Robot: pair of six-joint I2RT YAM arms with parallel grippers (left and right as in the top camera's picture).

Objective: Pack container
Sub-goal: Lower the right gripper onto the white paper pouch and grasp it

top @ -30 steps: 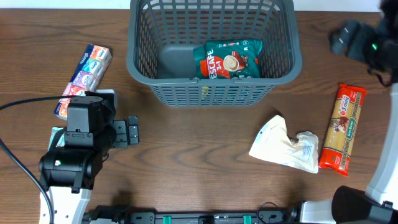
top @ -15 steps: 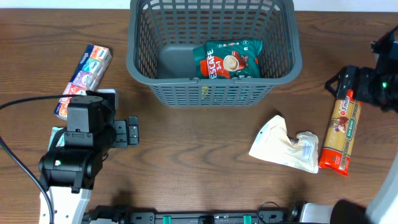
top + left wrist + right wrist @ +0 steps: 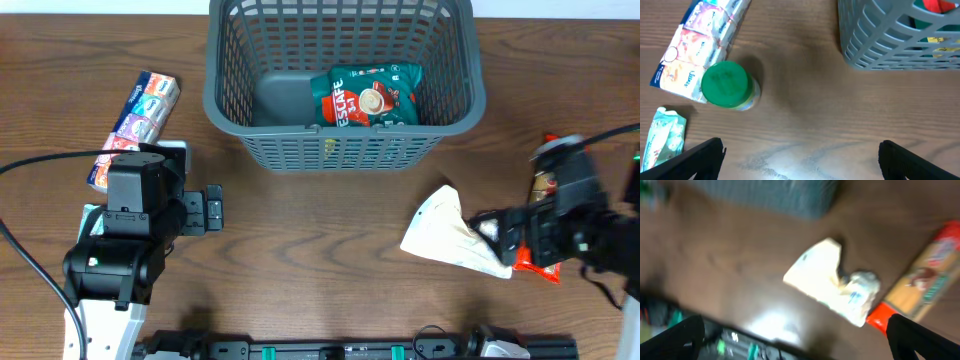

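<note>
The container, a large dark grey lattice basket [image 3: 340,150], stands at the back centre with a green Nescafe pouch [image 3: 365,95] inside; its corner shows in the left wrist view [image 3: 890,45]. My left gripper [image 3: 213,212] is open and empty over bare table, left of the basket [image 3: 800,160]. My right gripper [image 3: 500,235] is open and empty, high over the right edge of a crumpled white bag [image 3: 445,235]. Its arm covers most of an orange pasta packet [image 3: 535,268]. The blurred right wrist view shows the gripper [image 3: 795,340], white bag [image 3: 832,282] and pasta packet [image 3: 925,280].
A multipack of tissues [image 3: 140,110] lies at the far left, also in the left wrist view [image 3: 700,40]. There a green-lidded jar [image 3: 729,85] stands beside it and a pale green packet [image 3: 662,137] lies near the lower left corner. The table's front edge is well away from my right gripper.
My right arm has swung from the back right corner toward the front, now over the pasta packet beside the white bag. The left arm has not moved.
</note>
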